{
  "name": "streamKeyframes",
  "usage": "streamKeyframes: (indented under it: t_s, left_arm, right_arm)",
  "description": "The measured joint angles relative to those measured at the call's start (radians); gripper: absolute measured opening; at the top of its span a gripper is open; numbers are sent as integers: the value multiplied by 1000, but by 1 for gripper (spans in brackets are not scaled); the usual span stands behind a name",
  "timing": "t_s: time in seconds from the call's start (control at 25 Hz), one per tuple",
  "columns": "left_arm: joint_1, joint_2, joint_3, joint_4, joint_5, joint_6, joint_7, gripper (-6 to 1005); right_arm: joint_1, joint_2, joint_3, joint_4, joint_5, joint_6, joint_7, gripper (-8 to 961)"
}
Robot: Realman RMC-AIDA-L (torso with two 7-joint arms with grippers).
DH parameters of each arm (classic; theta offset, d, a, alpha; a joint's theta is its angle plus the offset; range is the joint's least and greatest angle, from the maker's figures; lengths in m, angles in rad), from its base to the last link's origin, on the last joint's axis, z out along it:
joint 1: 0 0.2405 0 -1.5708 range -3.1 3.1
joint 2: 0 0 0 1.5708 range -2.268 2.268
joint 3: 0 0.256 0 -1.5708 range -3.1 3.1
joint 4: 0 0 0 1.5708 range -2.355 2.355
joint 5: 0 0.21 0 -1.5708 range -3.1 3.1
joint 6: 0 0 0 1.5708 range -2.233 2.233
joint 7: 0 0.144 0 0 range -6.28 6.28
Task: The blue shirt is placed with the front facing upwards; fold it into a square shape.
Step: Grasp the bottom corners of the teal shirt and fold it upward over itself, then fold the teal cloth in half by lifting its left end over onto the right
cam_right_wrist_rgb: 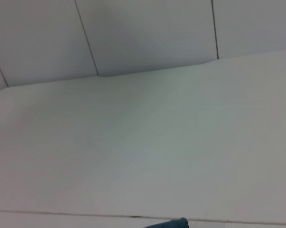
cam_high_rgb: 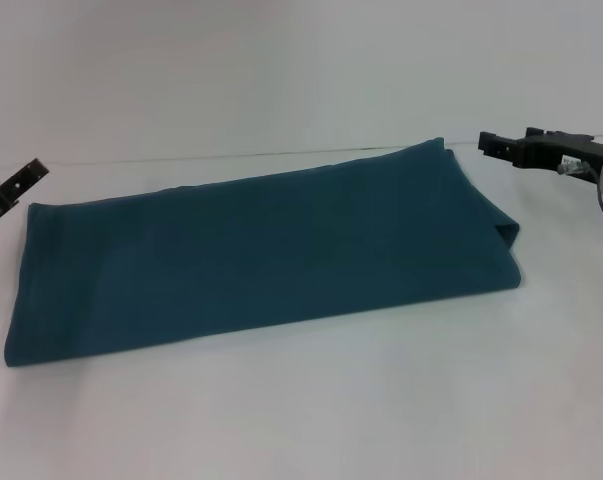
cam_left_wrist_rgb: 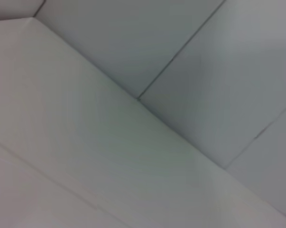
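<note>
Teal-blue shirt (cam_high_rgb: 261, 255) folded into a long plain band, flat across the white table (cam_high_rgb: 311, 410); left gripper (cam_high_rgb: 9, 186) off its left end, right gripper (cam_high_rgb: 511, 147) beyond its right end; both clear of cloth, grip state impossible to tell.

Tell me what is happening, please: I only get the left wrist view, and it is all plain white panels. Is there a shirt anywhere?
Observer: Yes. In the head view, the blue shirt lies on the white table, folded into a long strip with its plain side up and no lettering showing.
Operator: Is either arm holding it?
Observer: No. The left gripper is off the shirt's left end and the right gripper is beyond its far right corner. Both are apart from the cloth.
Operator: Does the right wrist camera see the shirt?
Observer: Barely. Only a small teal corner of it pokes into that picture; the rest is white surface.
</note>
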Motion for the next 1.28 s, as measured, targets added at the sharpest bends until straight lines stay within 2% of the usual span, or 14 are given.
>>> streamKeyframes:
  t_s: [0.12, 0.4, 0.6, 0.8, 0.92, 1.08, 1.28]
  left_arm:
    - [2, 9, 45, -22, 0, 30, -8, 795]
    - [2, 18, 67, -45, -3, 162, -36, 860]
    - [19, 22, 110, -79, 1, 312, -37, 888]
    - [38, 36, 128, -87, 3, 427, -54, 887]
    - [53, 48, 148, -88, 3, 448, -88, 886]
    - [71, 49, 149, -90, 0, 453, -103, 885]
    - [74, 50, 149, -90, 0, 454, -113, 884]
  right_arm:
    - [-6, 2, -1, -9, 2, -6, -34, 811]
    - [-50, 33, -8, -116, 5, -85, -59, 899]
    - [-79, 24, -9, -151, 7, -212, -57, 935]
    - [-119, -15, -12, -198, -13, -389, 32, 930]
    - [-137, -56, -15, -221, -69, -461, 170, 931]
    - [-143, -109, -16, -255, -191, -553, 338, 927]
    - [-119, -145, -38, -325, -356, -624, 540, 921]
